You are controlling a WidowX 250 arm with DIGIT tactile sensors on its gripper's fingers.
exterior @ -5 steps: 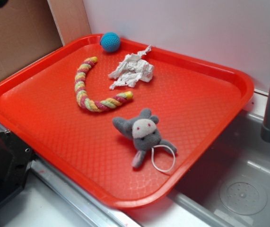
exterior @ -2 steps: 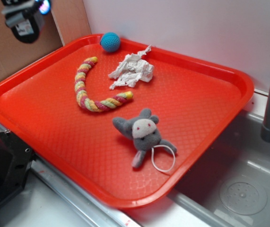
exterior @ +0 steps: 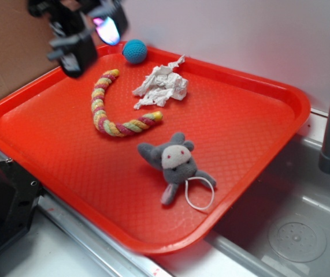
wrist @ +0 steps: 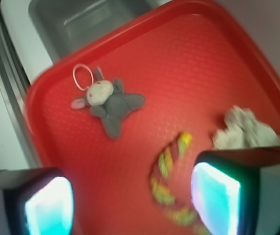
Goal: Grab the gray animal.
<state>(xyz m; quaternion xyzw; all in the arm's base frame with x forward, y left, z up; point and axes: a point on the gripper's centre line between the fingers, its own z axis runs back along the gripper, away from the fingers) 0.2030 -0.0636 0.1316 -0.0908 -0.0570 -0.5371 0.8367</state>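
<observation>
My fingers (wrist: 49,205) are standing wide apart with nothing between them, and my gripper (exterior: 89,32) is hanging high over the tray's (exterior: 251,86) far left corner, above the rope (exterior: 110,109). The mouse (exterior: 173,161) is lying flat well away, near the tray's front right edge, its cord loop (exterior: 202,193) trailing toward the rim. It is looking soft, light and squashy, so I am judging the plump gray body behind the white face the best place to pinch, not the floppy limbs or the thin cord
</observation>
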